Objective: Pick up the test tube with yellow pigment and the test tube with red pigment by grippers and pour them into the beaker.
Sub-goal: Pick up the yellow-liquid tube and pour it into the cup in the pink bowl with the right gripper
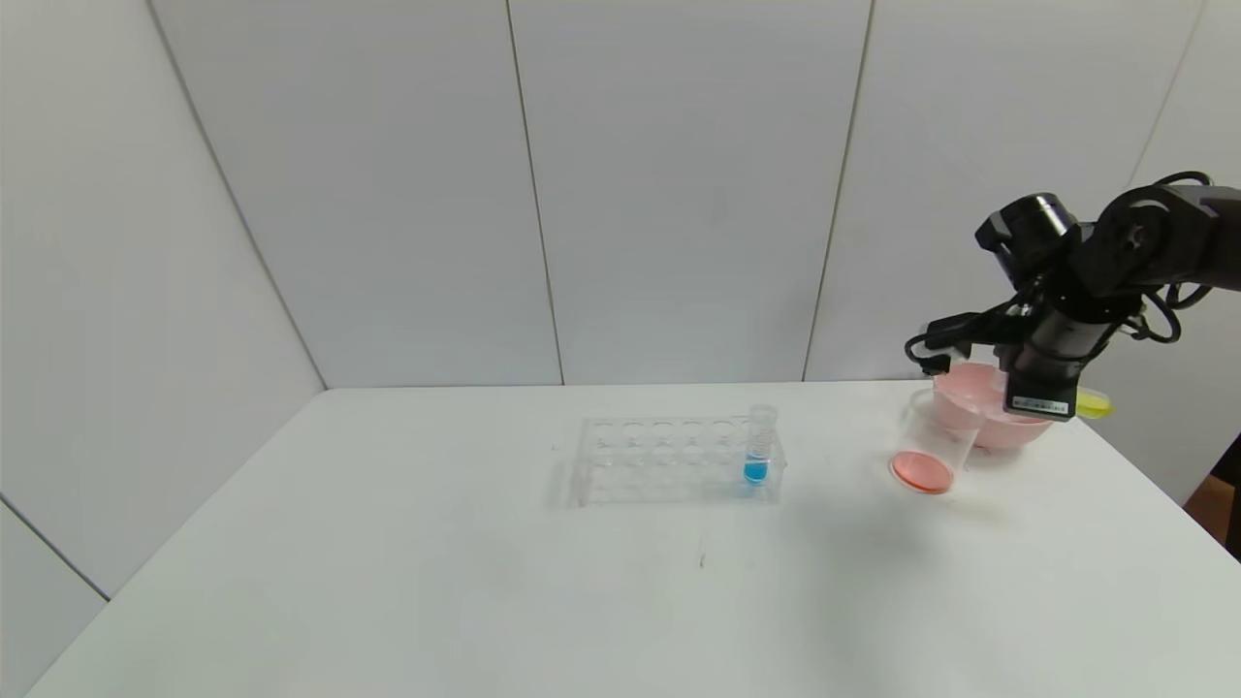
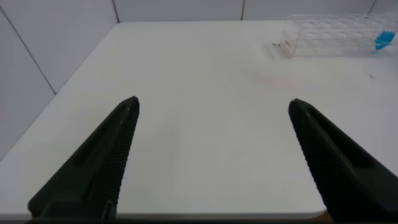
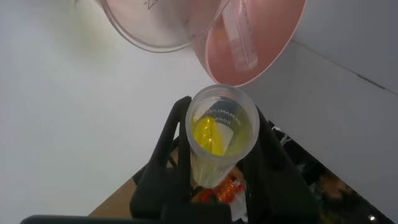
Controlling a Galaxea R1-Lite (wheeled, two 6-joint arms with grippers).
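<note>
Tube point(image 3: 222, 134) — clear, round-mouthed, yellow-streaked

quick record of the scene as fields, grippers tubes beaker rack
right gripper: shut on the yellow tube, beside the pink bowl
left gripper: open, idle over bare table
beaker: red liquid at bottom
pink bowl: holds an empty tube
rack: one blue tube
</note>
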